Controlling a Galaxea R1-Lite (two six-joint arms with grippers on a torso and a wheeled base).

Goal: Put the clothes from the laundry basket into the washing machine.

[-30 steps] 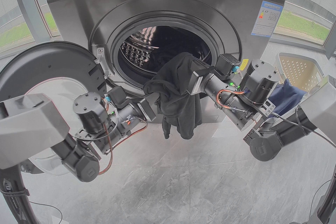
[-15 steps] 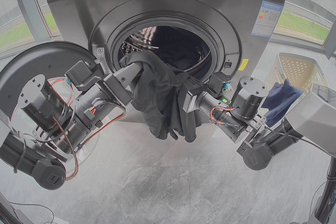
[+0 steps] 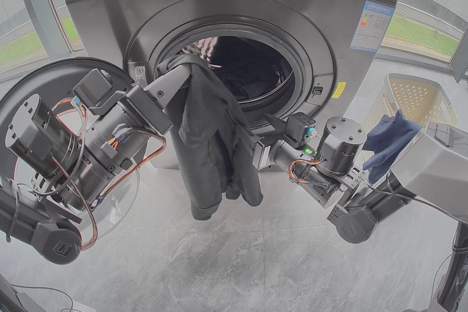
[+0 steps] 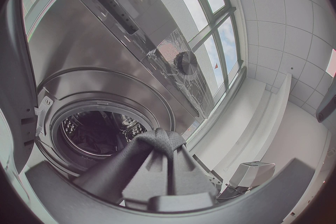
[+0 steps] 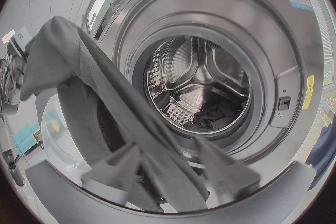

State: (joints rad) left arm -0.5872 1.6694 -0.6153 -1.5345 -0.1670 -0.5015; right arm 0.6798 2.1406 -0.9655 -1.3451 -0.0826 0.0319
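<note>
Hanging from your left gripper [image 3: 181, 70], the black garment [image 3: 209, 152] is in front of the washing machine [image 3: 317, 20], at the upper left edge of its round opening. You can see in the left wrist view that the fingers [image 4: 150, 172] are pressed together on a fold of the cloth, with no gap between them. From there the garment falls down across the left part of the opening. Its lower ends hang free above the floor [image 3: 273, 254] and do not touch it.

Your right gripper [image 3: 251, 131] is lower, before the bottom edge of the opening. Its two fingers stand wide apart, and a band of the garment runs between them. I cannot tell if the cloth touches the pads. This gripper clamps nothing.

You find the door [image 3: 58, 84] of the machine swung open to the left. Inside the drum [image 5: 196, 70] some dark clothes [image 5: 213, 118] lie at the bottom. The laundry basket [image 3: 419, 98] stands on the floor to the right of the machine, and a blue garment [image 3: 390, 137] hangs over its near left edge.
</note>
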